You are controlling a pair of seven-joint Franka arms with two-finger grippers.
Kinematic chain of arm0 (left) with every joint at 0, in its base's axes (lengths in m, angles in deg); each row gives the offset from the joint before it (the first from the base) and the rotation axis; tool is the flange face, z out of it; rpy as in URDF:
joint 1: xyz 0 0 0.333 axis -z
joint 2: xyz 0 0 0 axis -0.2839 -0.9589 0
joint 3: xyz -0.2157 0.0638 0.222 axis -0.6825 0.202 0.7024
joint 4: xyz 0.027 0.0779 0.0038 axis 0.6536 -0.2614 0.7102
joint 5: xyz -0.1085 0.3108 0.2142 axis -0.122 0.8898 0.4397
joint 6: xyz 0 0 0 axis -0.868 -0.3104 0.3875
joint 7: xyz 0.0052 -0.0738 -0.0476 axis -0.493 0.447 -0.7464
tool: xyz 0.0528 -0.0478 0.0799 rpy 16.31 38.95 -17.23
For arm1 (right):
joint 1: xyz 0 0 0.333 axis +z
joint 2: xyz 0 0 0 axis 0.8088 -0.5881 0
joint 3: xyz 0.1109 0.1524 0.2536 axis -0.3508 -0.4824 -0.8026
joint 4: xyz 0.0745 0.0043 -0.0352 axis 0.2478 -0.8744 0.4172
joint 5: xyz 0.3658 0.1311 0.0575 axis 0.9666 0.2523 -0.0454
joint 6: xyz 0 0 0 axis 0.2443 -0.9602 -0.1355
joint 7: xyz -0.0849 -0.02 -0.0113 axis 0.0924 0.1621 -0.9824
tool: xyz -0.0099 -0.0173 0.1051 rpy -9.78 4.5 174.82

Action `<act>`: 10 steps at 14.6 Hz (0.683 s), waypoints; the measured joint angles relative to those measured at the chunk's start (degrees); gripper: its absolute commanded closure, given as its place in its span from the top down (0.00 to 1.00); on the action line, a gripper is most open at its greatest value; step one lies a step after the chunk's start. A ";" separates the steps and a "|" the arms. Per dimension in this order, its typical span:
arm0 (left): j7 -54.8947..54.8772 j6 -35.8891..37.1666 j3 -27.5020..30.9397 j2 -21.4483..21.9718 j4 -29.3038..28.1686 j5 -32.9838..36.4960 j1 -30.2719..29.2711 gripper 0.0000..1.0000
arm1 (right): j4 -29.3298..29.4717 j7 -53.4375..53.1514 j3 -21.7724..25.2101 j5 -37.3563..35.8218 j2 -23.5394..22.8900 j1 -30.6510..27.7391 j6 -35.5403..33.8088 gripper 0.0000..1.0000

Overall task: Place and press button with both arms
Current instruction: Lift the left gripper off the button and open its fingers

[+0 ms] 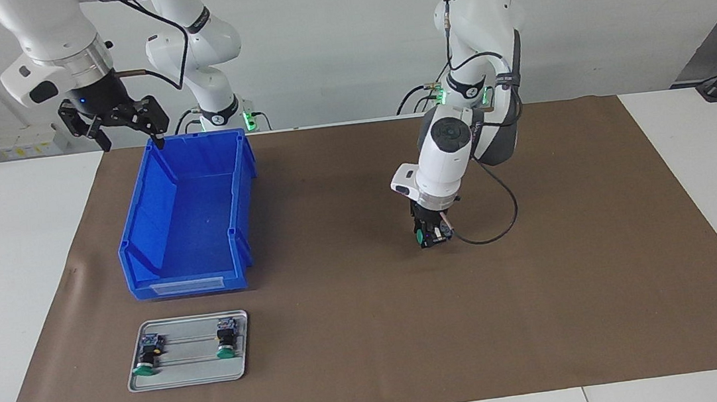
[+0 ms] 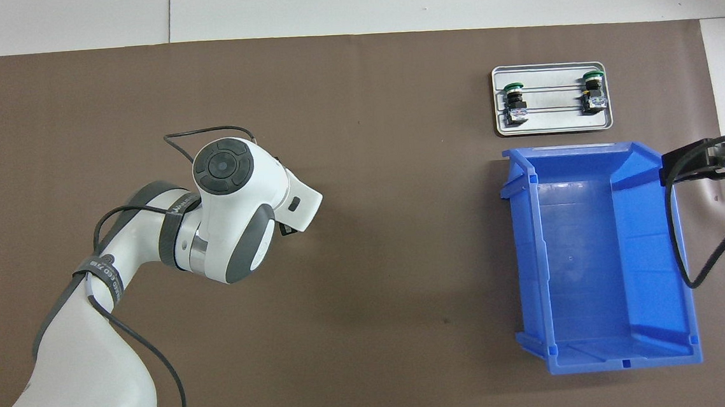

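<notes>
A button point(image 1: 421, 237) with a green cap sits between the left gripper point(image 1: 432, 236) fingers, low over the bare brown mat point(image 1: 372, 333) mid-bench; the fingers look closed in on it, though whether it's clear of the mat can't be told. From overhead the left arm's wrist hides both button and fingers. Two more buttons point(image 1: 149, 353) point(image 1: 226, 340) lie on a small metal tray point(image 1: 190, 377), green caps pointing away from the robots, one at each end of the tray, well apart from each other. Tray sits on the mat toward the right arm's end of the bench, farther from the robots than the blue bin point(image 1: 234, 194) and just beside it. Blue bin has nothing in it. Right gripper point(image 1: 124, 129) hangs up over the bin's edge nearest the tray, at the corner toward the bench end, fingers spread wide, holding nothing, waiting. White bench point(image 1: 0, 278) shows either side of the mat
</notes>
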 measured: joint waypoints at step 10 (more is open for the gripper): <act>-24.38 0.13 0.25 4.76 -7.24 -28.71 -12.52 0.00 | 0.00 -0.10 0.01 0.04 0.00 0.05 0.00 1.00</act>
